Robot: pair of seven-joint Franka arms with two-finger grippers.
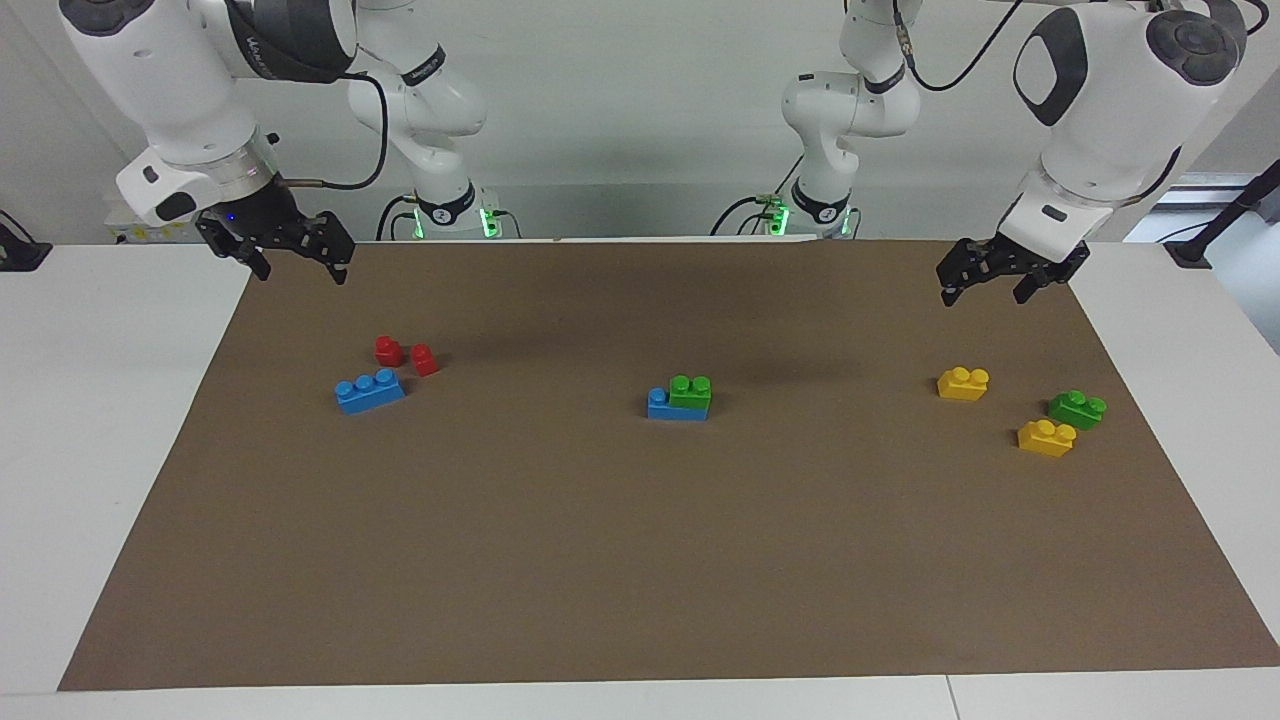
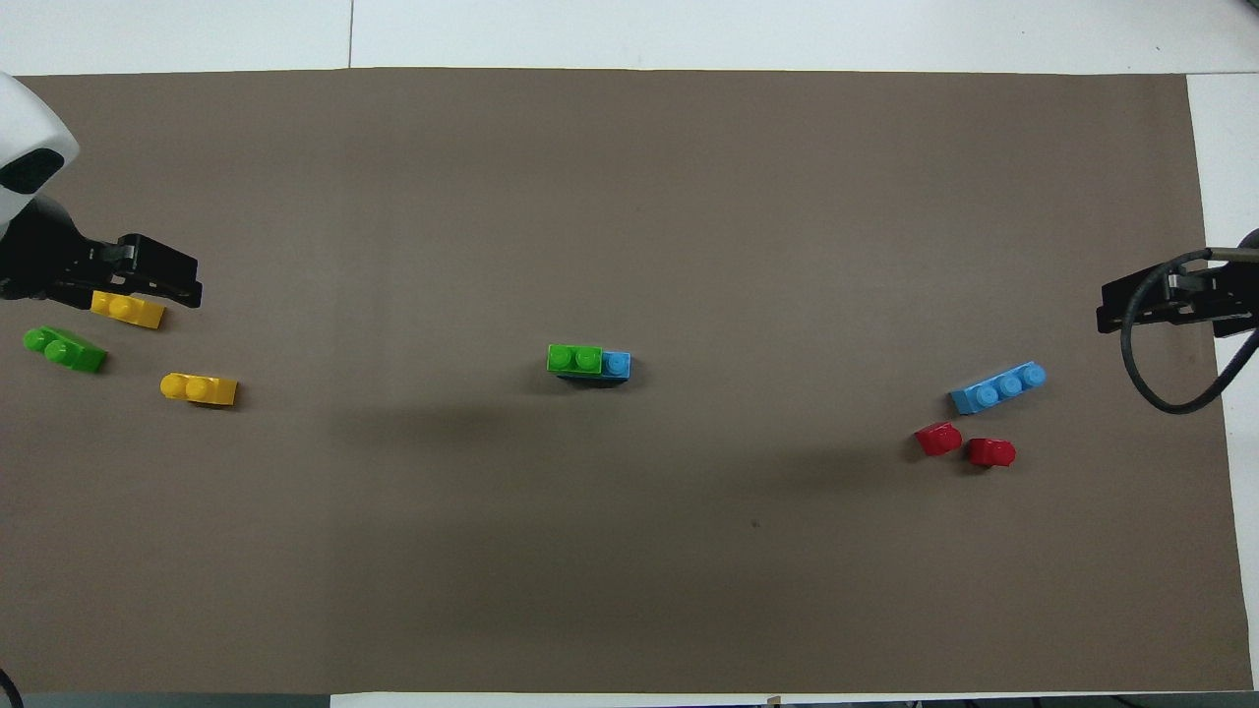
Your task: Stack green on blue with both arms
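Two grippers, both with jaws spread and nothing between them: we list the left gripper point(image 1: 983, 284) raised over the brown mat point(image 1: 640, 560) at the left arm's end, about midway between the mat's front and back edges, and the right gripper point(image 1: 292, 262) raised over the middle of the mat's side edge at the right arm's end. We record one green brick point(image 1: 690, 391) seated on a blue brick point(image 1: 660, 405) near the middle of the mat, covering two of its studs and leaving one stud bare toward the right arm's end. We count a second blue brick point(image 1: 369, 390) lying alone toward the right arm's end, with two small red pieces point(image 1: 406, 354) just beside it, nearer to the robots. We count a second green brick point(image 1: 1077, 409) toward the left arm's end, beside two yellow bricks point(image 1: 963, 383), close to but apart from both. Lettering runs along the dark band of the right arm point(image 1: 180, 80), yet we cannot read it; the bricks bear no legible marks.
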